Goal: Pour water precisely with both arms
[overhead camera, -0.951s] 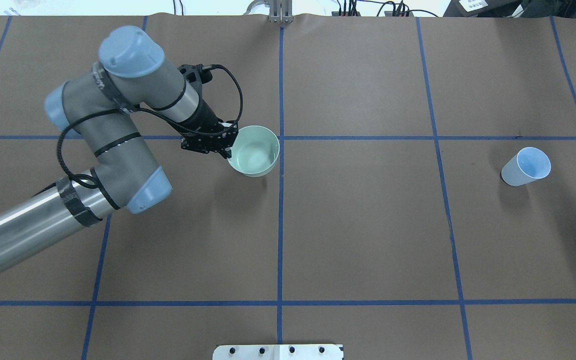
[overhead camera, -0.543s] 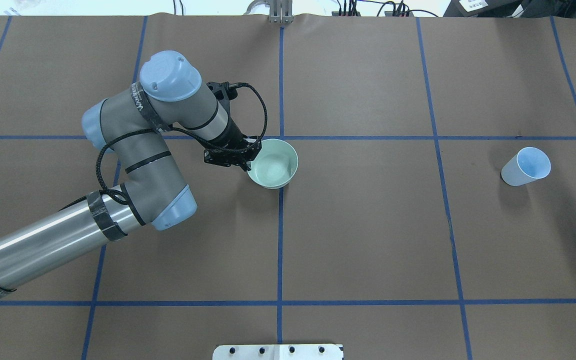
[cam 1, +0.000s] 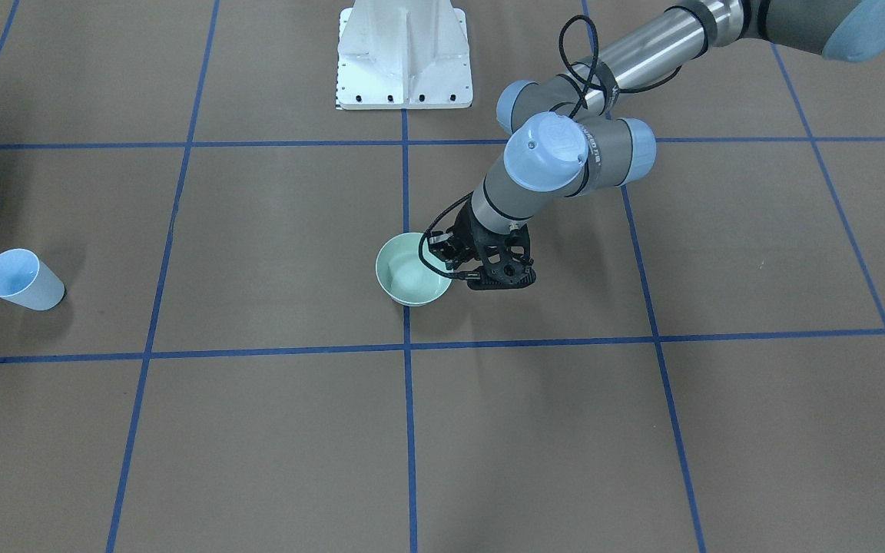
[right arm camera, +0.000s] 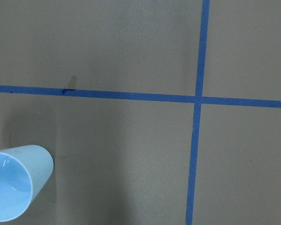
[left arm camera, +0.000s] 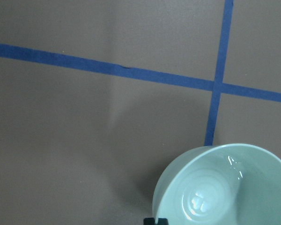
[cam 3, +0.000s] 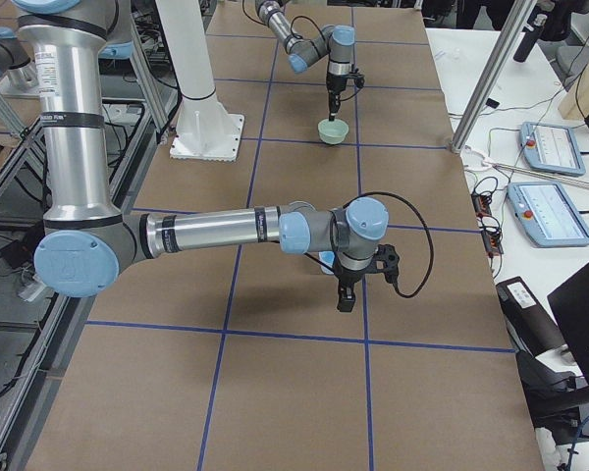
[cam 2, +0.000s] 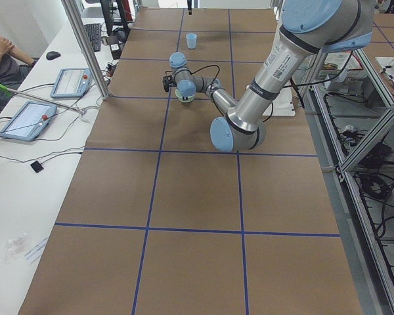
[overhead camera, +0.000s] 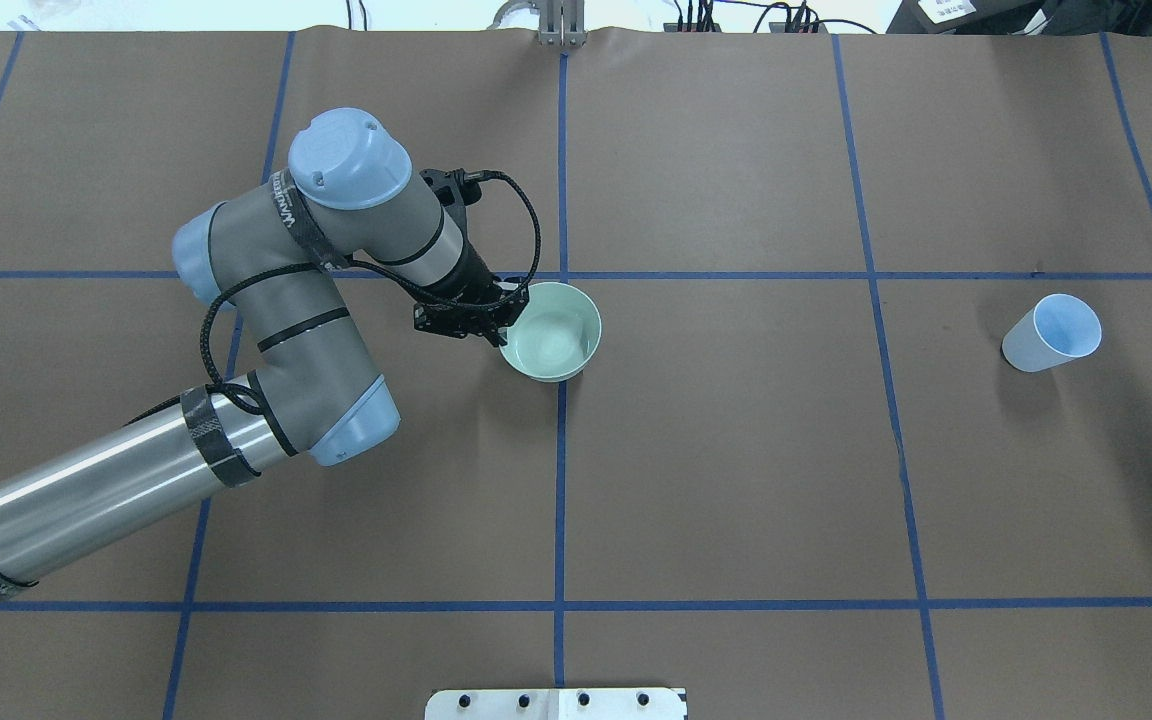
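Observation:
A pale green bowl [overhead camera: 551,330] sits near the table's middle, by a blue tape crossing; it also shows in the front view [cam 1: 412,270] and the left wrist view [left arm camera: 225,187]. My left gripper [overhead camera: 501,325] is shut on the bowl's left rim, with the arm [overhead camera: 266,300] reaching in from the left. I cannot tell whether the bowl rests on the table or hangs just above it. A light blue cup [overhead camera: 1051,335] stands at the far right. My right gripper [cam 3: 348,289] shows only in the exterior right view and at the top edge of the left view, hanging beside the cup [right arm camera: 14,187]. I cannot tell whether it is open or shut.
Brown table cover with a blue tape grid. The white base plate [overhead camera: 556,703] is at the robot's edge. A side table with tablets [cam 2: 26,118], a metal post [cam 2: 85,49] and a seated operator lies beyond the far edge.
My left arm carried the bowl to the right and a little toward the robot, fast at first and then only slightly. The blue cup has not moved.

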